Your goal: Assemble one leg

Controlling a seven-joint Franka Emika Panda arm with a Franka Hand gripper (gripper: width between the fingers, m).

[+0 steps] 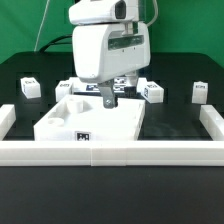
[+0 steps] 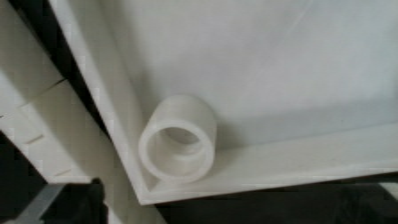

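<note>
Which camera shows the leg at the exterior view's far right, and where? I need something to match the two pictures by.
Exterior view: the leg stands alone near the right edge, clear of the other parts.
Wrist view: not in it; no leg shows there.
Shared landmark: the large white body, central in the exterior view, fills most of the wrist view, where a round socket sits in its rimmed corner.

a robotics lab: robot arm, black table, green backdrop, fiducial-tagged legs.
</note>
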